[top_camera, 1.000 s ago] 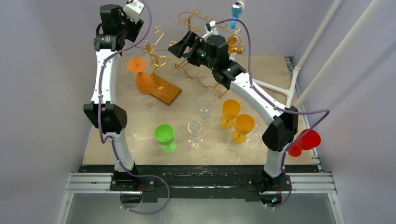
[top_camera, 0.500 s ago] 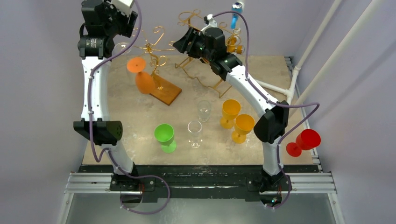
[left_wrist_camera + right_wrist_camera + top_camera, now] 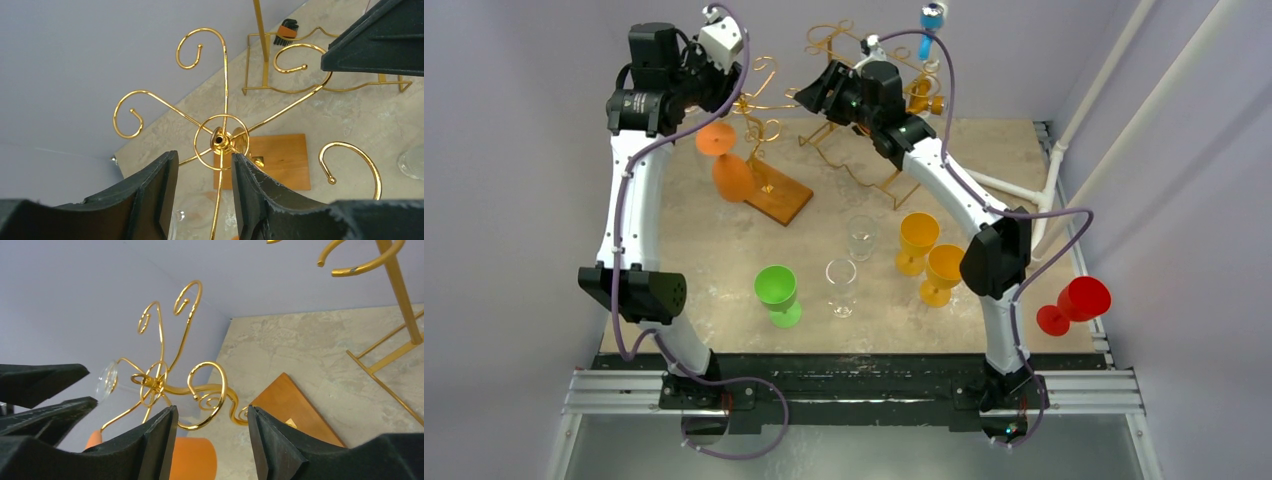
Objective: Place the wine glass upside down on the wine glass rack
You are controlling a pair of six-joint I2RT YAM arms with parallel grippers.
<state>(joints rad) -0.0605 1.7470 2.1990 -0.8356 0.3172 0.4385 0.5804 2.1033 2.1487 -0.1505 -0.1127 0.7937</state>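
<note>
A gold wire rack (image 3: 759, 100) on a wooden base (image 3: 779, 195) stands at the back left. An orange glass (image 3: 729, 165) hangs upside down from it. My left gripper (image 3: 727, 85) is at the rack's top, and one gold arm runs between its fingers in the left wrist view (image 3: 200, 167). It is empty; a clear wine glass (image 3: 175, 216) hangs on the rack, seen low beside its left finger. The glass foot (image 3: 107, 381) shows at the left fingertips in the right wrist view. My right gripper (image 3: 809, 100) is open and empty just right of the rack, facing its curls (image 3: 210, 415).
A second gold rack (image 3: 854, 60) stands at the back middle. On the table are two clear glasses (image 3: 861, 237), a green glass (image 3: 776, 293) and two yellow glasses (image 3: 917, 240). A red glass (image 3: 1074, 303) is at the table's right edge.
My left arm swung out to the left, then back right, bringing its gripper to the rack's top. My right arm's elbow shifted left; its gripper stayed by the rack.
</note>
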